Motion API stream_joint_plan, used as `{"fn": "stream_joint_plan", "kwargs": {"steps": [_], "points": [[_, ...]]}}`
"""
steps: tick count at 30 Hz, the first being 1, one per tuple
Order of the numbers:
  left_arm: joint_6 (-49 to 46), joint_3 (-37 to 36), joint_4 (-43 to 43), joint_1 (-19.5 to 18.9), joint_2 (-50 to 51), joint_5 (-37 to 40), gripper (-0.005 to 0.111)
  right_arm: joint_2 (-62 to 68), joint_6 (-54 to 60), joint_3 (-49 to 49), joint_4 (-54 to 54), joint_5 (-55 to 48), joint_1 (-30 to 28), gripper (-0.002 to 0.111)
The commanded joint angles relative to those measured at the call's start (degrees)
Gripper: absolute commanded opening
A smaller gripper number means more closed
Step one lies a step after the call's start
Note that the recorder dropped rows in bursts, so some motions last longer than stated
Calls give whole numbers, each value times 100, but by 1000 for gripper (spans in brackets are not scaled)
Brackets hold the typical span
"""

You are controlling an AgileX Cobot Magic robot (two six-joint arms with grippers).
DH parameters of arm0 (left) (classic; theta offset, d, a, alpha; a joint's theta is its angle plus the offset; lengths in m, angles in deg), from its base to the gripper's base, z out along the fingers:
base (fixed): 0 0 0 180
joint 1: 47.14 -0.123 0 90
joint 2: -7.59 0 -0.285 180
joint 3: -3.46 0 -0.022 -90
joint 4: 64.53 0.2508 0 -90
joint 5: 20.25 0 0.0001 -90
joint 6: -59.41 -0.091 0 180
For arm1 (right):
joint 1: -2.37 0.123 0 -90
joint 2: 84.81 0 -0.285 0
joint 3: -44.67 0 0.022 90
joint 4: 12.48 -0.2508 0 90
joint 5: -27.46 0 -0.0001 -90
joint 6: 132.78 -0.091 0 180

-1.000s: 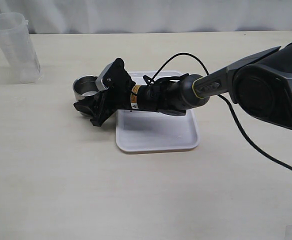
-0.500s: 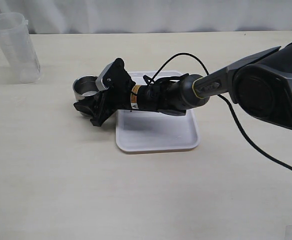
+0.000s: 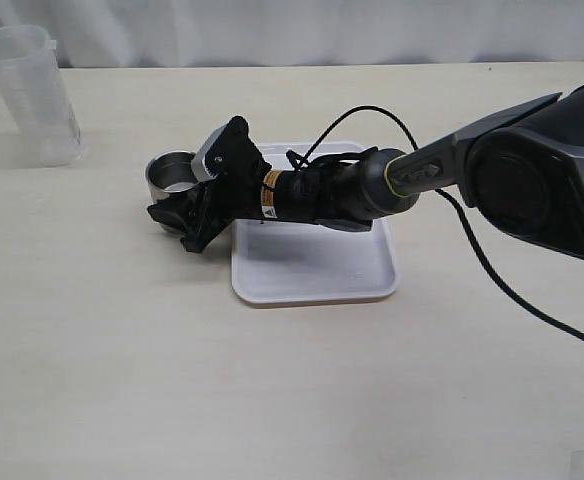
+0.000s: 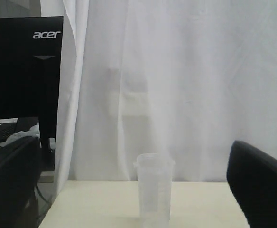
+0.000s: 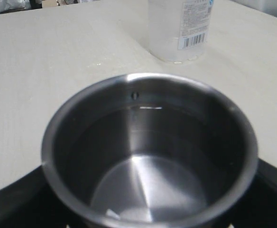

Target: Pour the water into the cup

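Note:
The steel cup stands on the table just left of the white tray. It fills the right wrist view, its shiny inside open to the camera. My right gripper reaches across the tray and its black fingers sit against both sides of the cup, shut on it. The tall transparent container stands upright at the far left, also in the left wrist view and the right wrist view. Water in it is hard to make out. My left gripper is open, well back from the container.
The right arm and its black cable lie over the tray and the right of the table. A white curtain hangs behind the table. A black monitor stands beyond the table's end.

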Motion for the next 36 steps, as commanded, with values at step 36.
{"fn": "stream_joint_plan", "kwargs": {"steps": [36], "points": [[-641, -1583, 98, -1, -26, 525, 105, 22, -9, 24, 71, -272, -34, 4]]}}
